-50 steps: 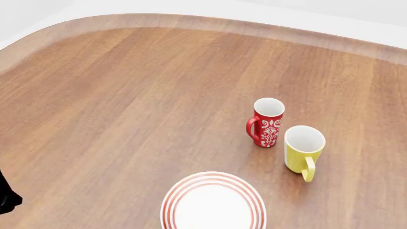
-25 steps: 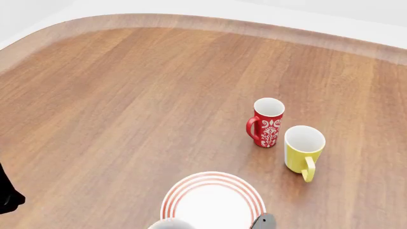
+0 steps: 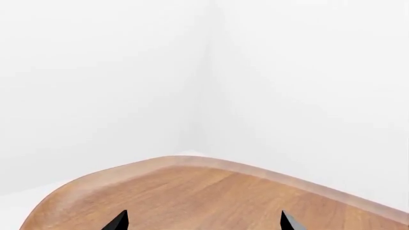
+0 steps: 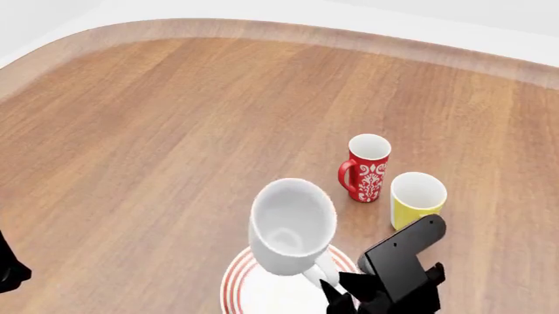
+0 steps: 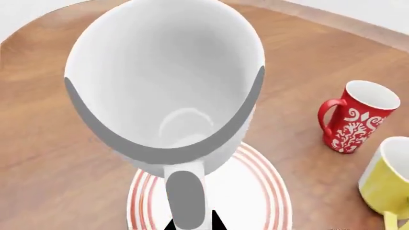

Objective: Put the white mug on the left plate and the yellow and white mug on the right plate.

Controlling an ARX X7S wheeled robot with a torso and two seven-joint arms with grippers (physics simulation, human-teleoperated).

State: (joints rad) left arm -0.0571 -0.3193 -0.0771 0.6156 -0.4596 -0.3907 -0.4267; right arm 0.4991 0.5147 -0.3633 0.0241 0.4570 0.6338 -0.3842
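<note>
My right gripper (image 4: pixel 336 296) is shut on the handle (image 5: pixel 185 196) of the large white mug (image 4: pixel 291 226), which it holds upright over a ringed white plate (image 4: pixel 234 282) at the near edge of the head view. I cannot tell which of the two plates this is; the other is out of view. The mug (image 5: pixel 166 91) fills the right wrist view, with the plate (image 5: pixel 259 191) under it. The yellow and white mug (image 4: pixel 417 195) stands on the table to the right, partly behind my right arm, and shows in the right wrist view (image 5: pixel 386 179). My left gripper (image 3: pixel 203 226) is open and empty.
A red mug with white pattern (image 4: pixel 367 167) stands just behind and left of the yellow mug, also in the right wrist view (image 5: pixel 355 117). The wooden table (image 4: pixel 175 131) has a curved far edge. Part of my left arm (image 4: pixel 9 269) shows at the left edge.
My right gripper has come into the head view from below with the white mug in it, moving forward over the plate. The other mugs have not moved.
</note>
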